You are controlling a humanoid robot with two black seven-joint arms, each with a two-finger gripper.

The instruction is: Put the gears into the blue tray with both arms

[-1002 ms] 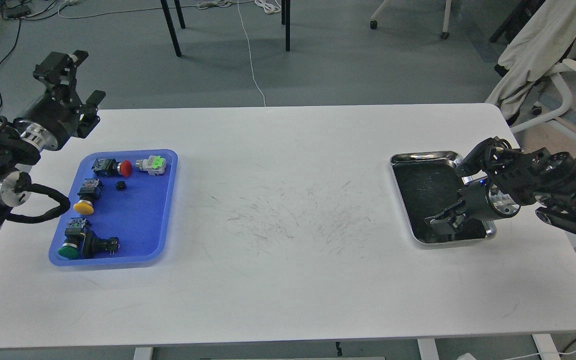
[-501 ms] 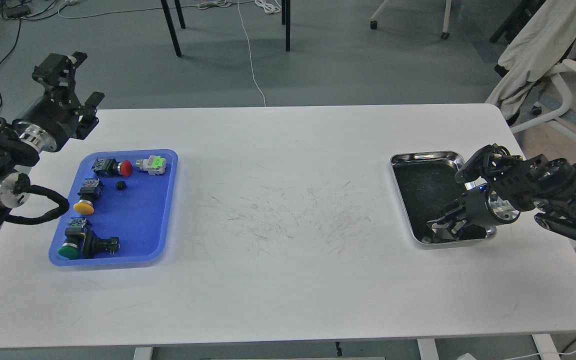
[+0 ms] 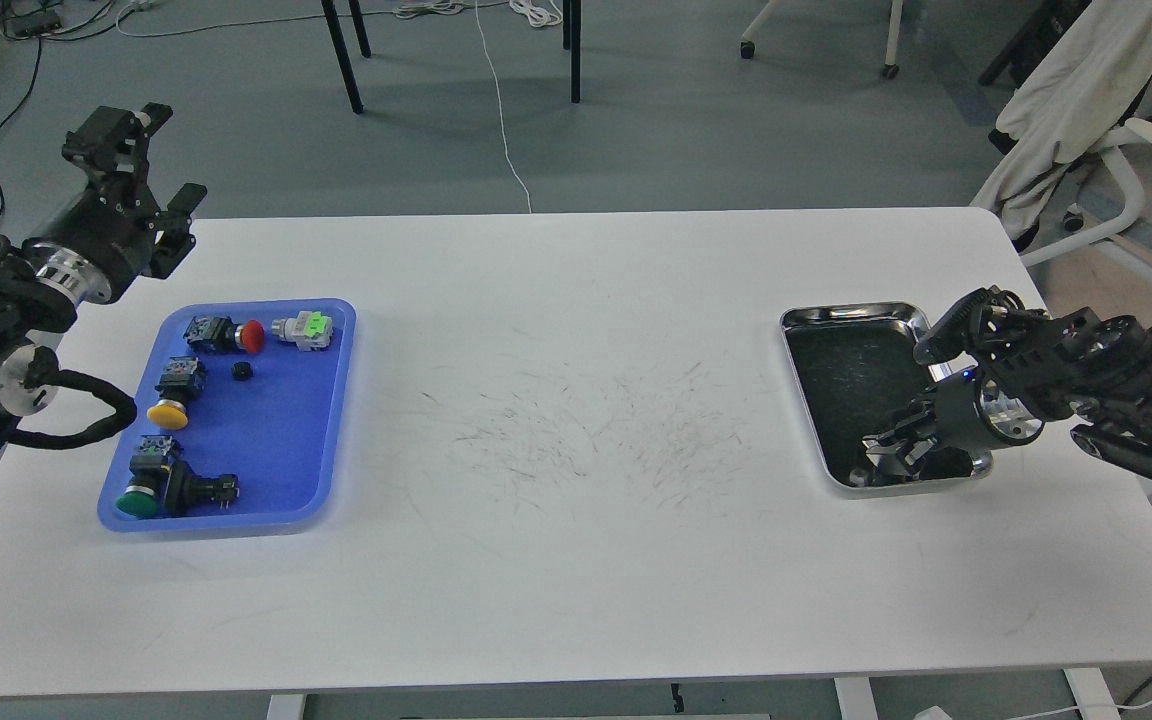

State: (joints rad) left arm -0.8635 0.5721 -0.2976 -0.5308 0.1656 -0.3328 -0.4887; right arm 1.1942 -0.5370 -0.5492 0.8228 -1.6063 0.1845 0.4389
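The blue tray (image 3: 321, 440) lies at the table's left. On it rests one tiny black gear (image 3: 242, 371) among several push-button switches. My left gripper (image 3: 168, 152) hangs above the table's back left corner, behind the tray, open with nothing between its fingers. On the right, my right gripper (image 3: 886, 455) reaches down into the near end of the steel tray (image 3: 846, 314). Its dark fingers blend with the tray's dark inside. I cannot make out whether they hold anything.
Switches with red (image 3: 252, 336), yellow (image 3: 167, 412) and green (image 3: 138, 502) caps, plus a grey and green one (image 3: 304, 329), fill the blue tray's left and back. A white chair (image 3: 1126, 170) stands beyond the table's right corner.
My right gripper has dropped lower into the near end of the steel tray and shifted slightly right. The left arm has stayed where it was.
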